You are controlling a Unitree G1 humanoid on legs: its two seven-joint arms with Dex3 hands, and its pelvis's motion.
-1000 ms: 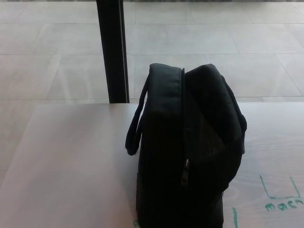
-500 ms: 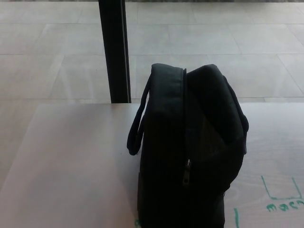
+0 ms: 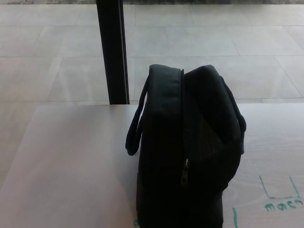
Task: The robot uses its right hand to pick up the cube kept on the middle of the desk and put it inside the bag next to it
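Fingers unseen, neither hand in view, so state unknowable. Black bag (image 3: 187, 152) upright on desk (image 3: 71, 161); only slight camera wobble since earlier. No cube visible.

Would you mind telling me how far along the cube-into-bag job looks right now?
Nothing visibly done: the black bag stands upright on the desk, its zipper pull low on the near side. Nothing in hand: neither robot hand is in view. No cube shows either, so picking it up and bagging it cannot be confirmed from this view.
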